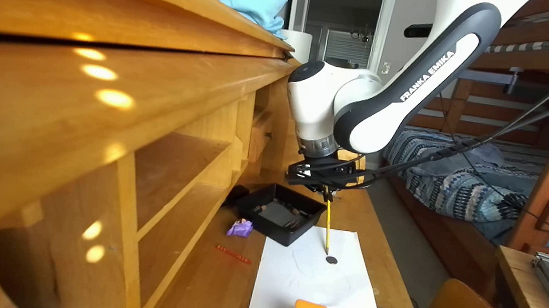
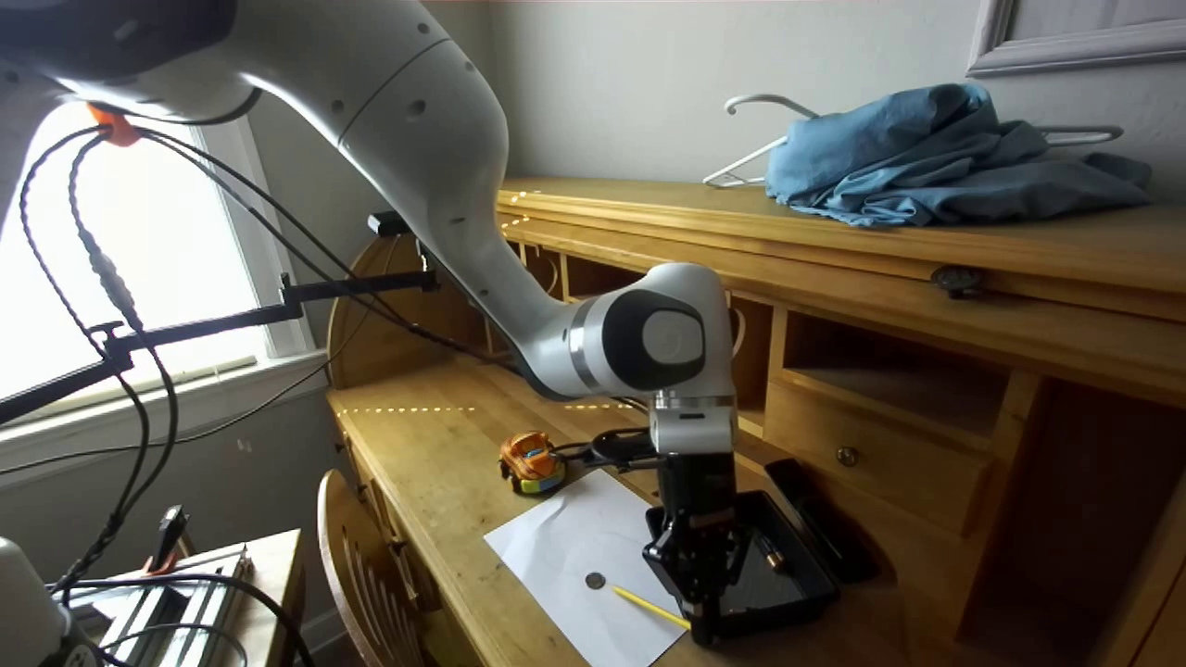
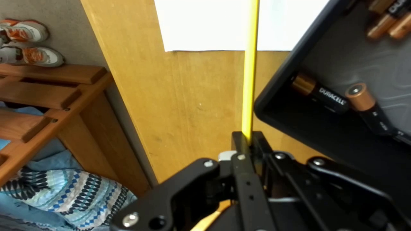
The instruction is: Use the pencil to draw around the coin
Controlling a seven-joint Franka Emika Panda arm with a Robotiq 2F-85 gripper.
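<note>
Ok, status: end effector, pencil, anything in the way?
End effector shut on pencil. Coin on paper, tip beside it, contact unclear. Black tray close by, possible snag.

Yellow pencil (image 1: 327, 225), dark grey coin (image 2: 595, 581), white paper (image 1: 310, 283), black gripper (image 3: 247, 138), black tray (image 1: 265, 225), copper-and-black batteries (image 3: 367, 107), white arm (image 1: 398, 99) trimmed in dark grey, orange toy (image 2: 533, 461) with blue patch, purple scrap (image 1: 240, 228), red stick (image 1: 233, 253), light blue cloth (image 2: 936, 162), honey-brown desk (image 3: 192, 96), bedding (image 3: 75, 195) banded with blue diamonds and black dashes
</note>
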